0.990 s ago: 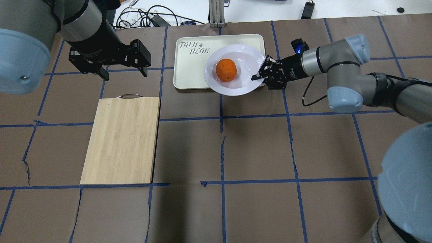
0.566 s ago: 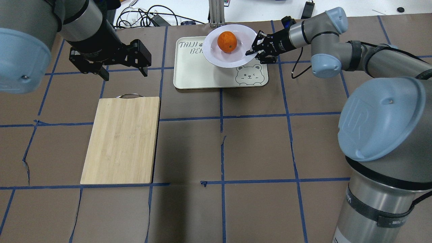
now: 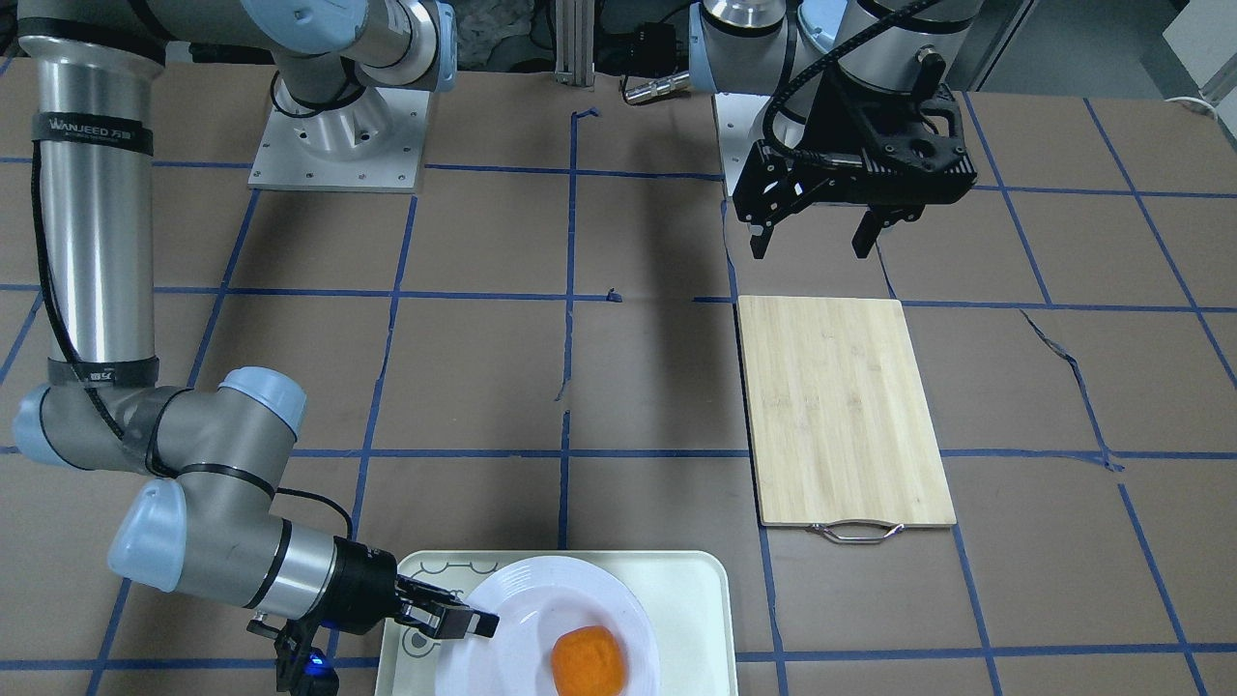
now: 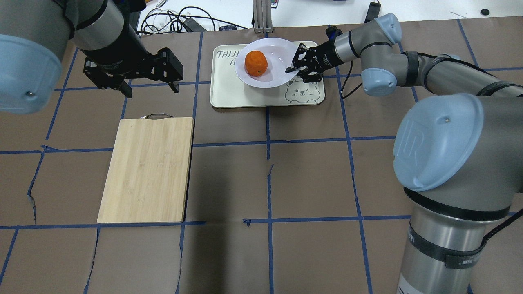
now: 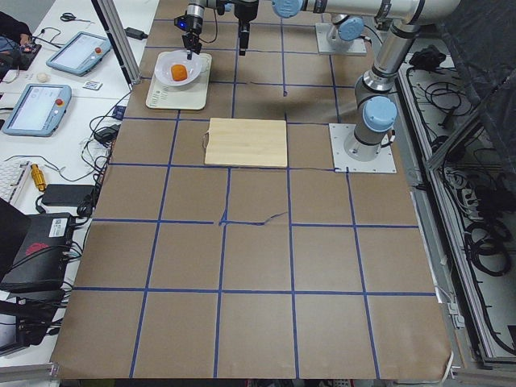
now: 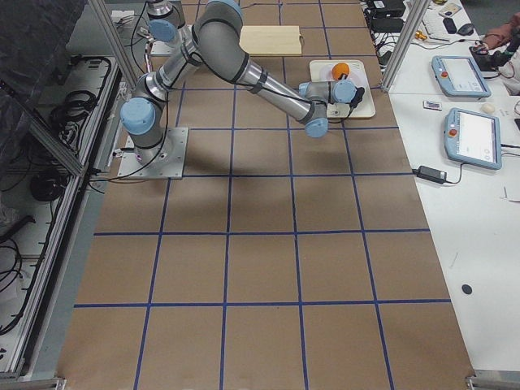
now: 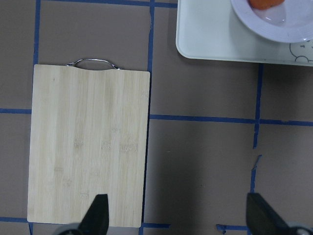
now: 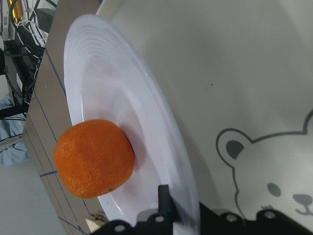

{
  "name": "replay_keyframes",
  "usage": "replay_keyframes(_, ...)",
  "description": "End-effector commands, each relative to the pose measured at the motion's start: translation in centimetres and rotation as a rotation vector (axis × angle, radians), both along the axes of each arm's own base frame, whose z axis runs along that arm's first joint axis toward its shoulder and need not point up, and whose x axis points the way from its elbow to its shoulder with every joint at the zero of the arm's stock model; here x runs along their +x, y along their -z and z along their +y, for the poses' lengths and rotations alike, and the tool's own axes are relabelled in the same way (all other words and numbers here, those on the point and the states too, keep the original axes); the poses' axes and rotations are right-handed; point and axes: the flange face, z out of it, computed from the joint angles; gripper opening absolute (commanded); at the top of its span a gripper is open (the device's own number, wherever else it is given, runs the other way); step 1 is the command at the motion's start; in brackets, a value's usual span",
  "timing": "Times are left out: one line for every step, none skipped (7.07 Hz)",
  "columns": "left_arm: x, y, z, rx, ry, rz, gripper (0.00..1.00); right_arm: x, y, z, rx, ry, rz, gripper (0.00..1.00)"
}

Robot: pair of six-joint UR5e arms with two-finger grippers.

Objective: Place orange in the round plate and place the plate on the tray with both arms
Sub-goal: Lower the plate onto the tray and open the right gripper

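1. Grip: round plate [image 4: 261, 83] is pinched at its rim by right gripper [image 4: 291, 67], which is closed on it. The orange [image 4: 256, 63] is carried in the sunken centre.
2. From the R fingertips the plate extends straight ahead, away from the wrist. The tray [image 4: 233, 96] lies just below, w/ bear face [image 4: 300, 92] under the gripper.
3. Overhead, the plate is seen overlapping the tray's far rim; contact w/ tray cannot be told. A lowering nearer tray centre is judged needed.
4. Well apart, left gripper [image 4: 152, 88] is held wide open and empty, near cutting board [image 4: 147, 169]. R arm is far nearer.
5. R wrist view shows a finger [image 8: 164, 198] laid over the rim, which is unclear overhead. Front view crops the plate.
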Motion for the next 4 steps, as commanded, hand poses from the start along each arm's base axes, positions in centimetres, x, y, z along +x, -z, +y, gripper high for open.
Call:
replay_keyframes(0.0, 0.0, 0.0, 0.000, 0.000, 0.001, 1.00, 0.0, 0.6, 0.1, 0.007, 0.000, 0.008, 0.31)
replay_keyframes(0.0, 0.0, 0.0, 0.000, 0.000, 0.001, 1.00, -0.2, 0.0, 0.1, 0.004, 0.002, 0.011, 0.61)
replay_keyframes(0.0, 0.0, 0.0, 0.000, 0.000, 0.001, 1.00, -0.2, 0.3, 0.4, 0.012, 0.006, 0.025, 0.84)
replay_keyframes(0.0, 0.0, 0.0, 0.000, 0.000, 0.001, 1.00, -0.3, -0.5, 0.4, 0.007, 0.009, 0.028, 0.88)
